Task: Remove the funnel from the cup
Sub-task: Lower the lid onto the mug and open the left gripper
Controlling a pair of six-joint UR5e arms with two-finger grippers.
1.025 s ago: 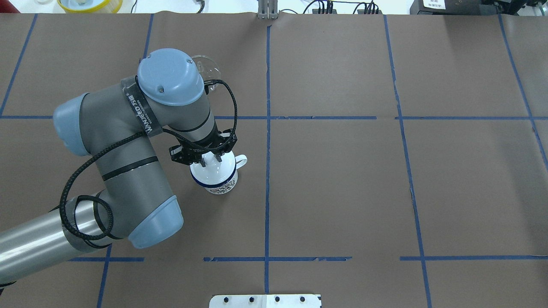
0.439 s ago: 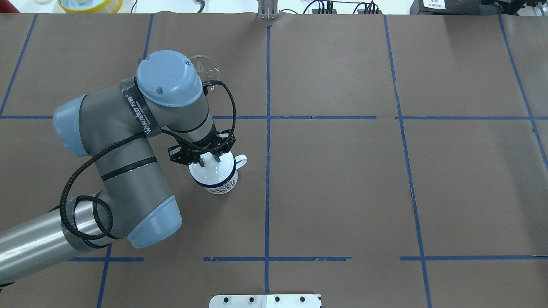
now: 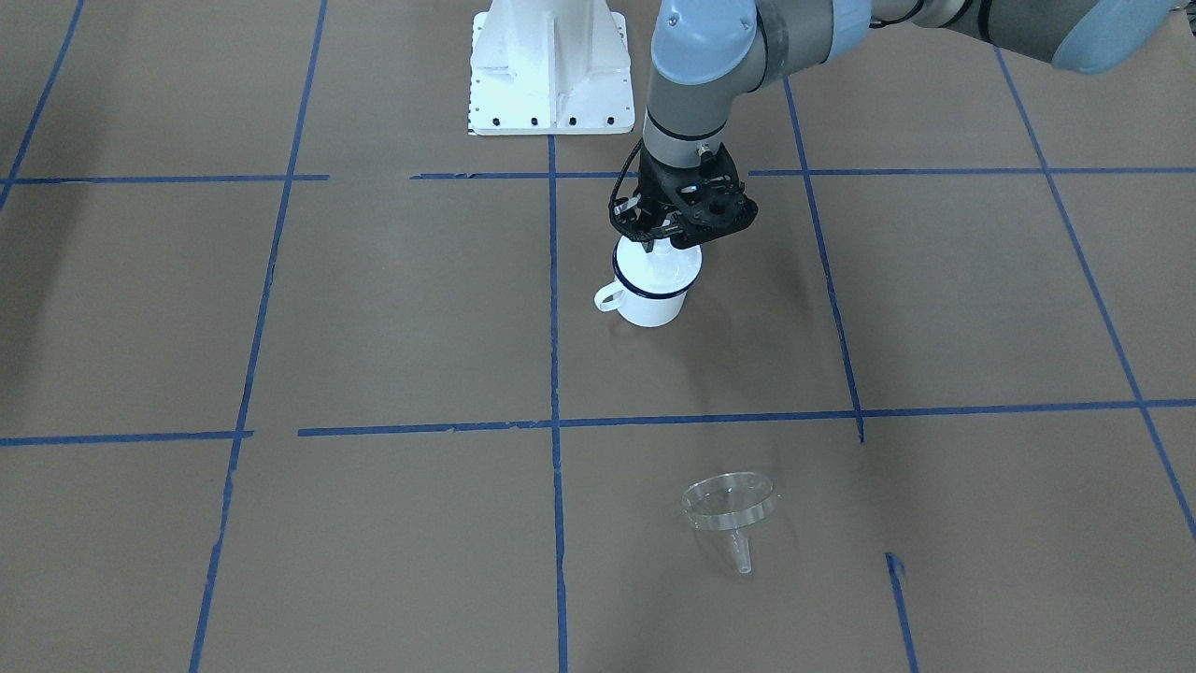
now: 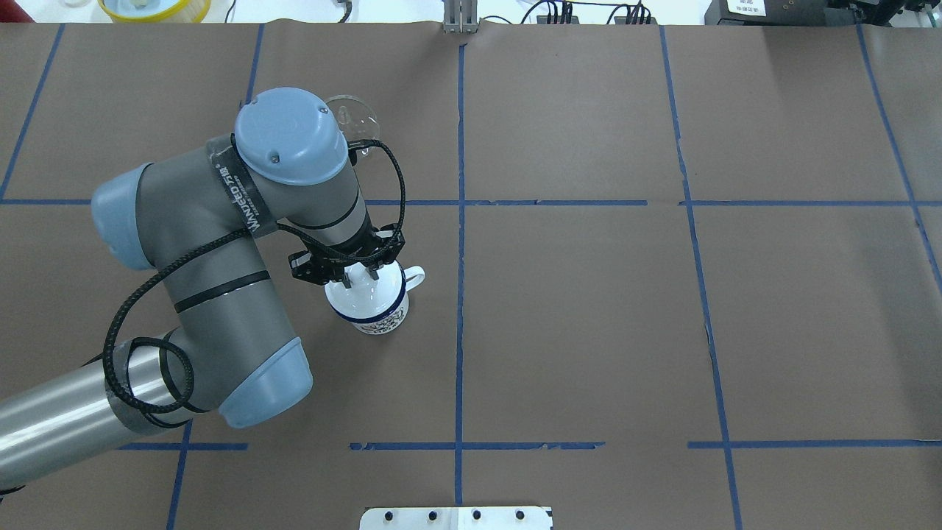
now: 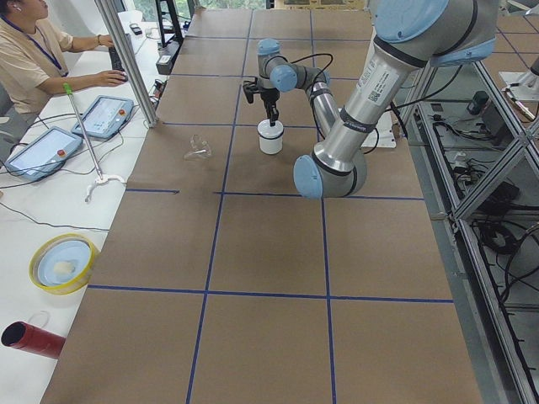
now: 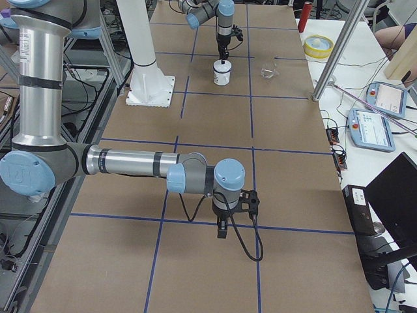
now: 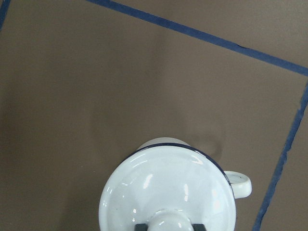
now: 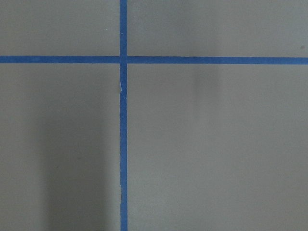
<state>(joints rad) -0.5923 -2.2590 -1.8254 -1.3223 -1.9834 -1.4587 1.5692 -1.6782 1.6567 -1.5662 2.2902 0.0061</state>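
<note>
The clear funnel [image 3: 729, 505] lies on its side on the brown table cover, apart from the cup; it also shows in the overhead view [image 4: 355, 118], partly behind my left arm. The white cup [image 3: 651, 301] with a dark blue rim stands upright, handle [image 7: 239, 184] to one side. A white knobbed lid [image 7: 166, 187] covers its mouth. My left gripper [image 3: 659, 245] points straight down over the cup, and its fingers [image 7: 197, 227] are shut on the lid's knob. My right gripper [image 6: 221, 229] hangs low over bare table far from the cup; I cannot tell whether it is open or shut.
The robot's white base plate [image 3: 551, 70] stands at the table's robot side. A yellow-rimmed dish [image 5: 61, 263] and a red cylinder [image 5: 32, 339] lie off the table's edge. An operator [image 5: 29, 50] sits at a side desk with tablets.
My left arm has shifted very slightly; the gripper stays on the lid's knob over the cup. The funnel and cup have not moved.
</note>
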